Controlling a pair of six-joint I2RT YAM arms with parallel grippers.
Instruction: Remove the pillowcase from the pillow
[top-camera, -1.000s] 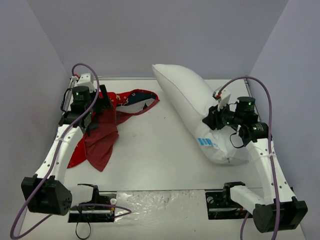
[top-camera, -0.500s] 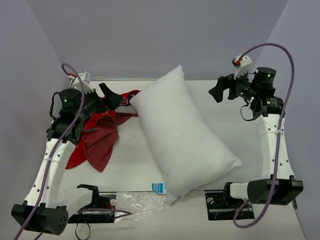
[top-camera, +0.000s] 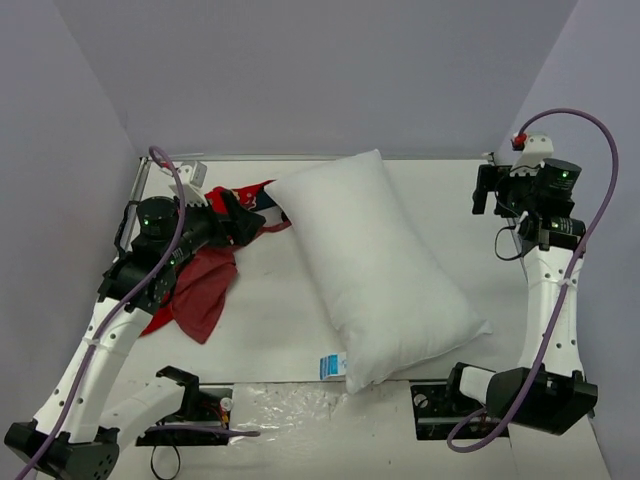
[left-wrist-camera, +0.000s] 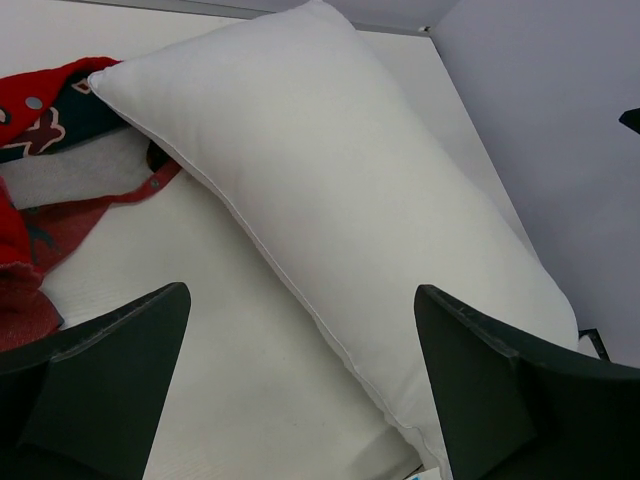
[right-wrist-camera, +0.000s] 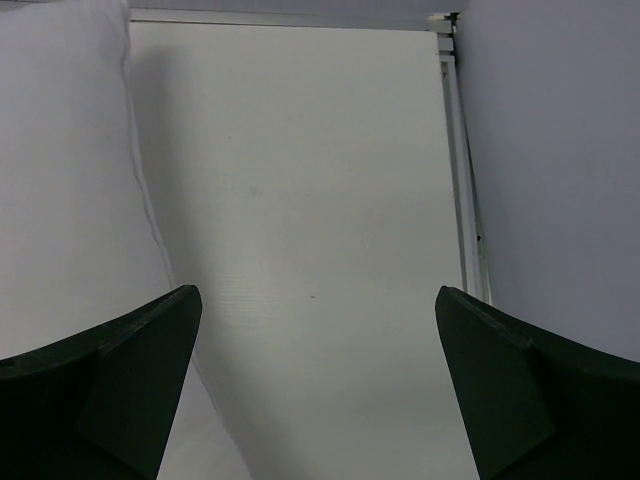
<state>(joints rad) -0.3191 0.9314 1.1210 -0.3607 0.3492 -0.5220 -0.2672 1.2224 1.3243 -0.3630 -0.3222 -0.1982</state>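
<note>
The plain white pillow (top-camera: 378, 262) lies flat and diagonal across the middle of the table, with its blue-and-white tag (top-camera: 332, 366) at the near corner. The red printed pillowcase (top-camera: 203, 288) is crumpled in a heap at the left, off the pillow, and one end reaches the pillow's far corner. My left gripper (top-camera: 243, 216) hovers open over that heap, facing the pillow (left-wrist-camera: 340, 180) and the pillowcase (left-wrist-camera: 45, 125). Nothing is between its fingers (left-wrist-camera: 120, 350). At the back right my right gripper (top-camera: 489, 190) hangs open and empty above bare table, beside the pillow (right-wrist-camera: 60, 170).
Grey walls close in the table on the left, back and right. A metal rail (right-wrist-camera: 462, 170) runs along the right wall's foot. Crinkled clear plastic (top-camera: 300, 405) lies at the near edge between the two arm bases.
The right gripper opened, let go of the pillow and swung up to the back right. The pillow dropped flat across the table's middle. The left arm shifted forward and right.
</note>
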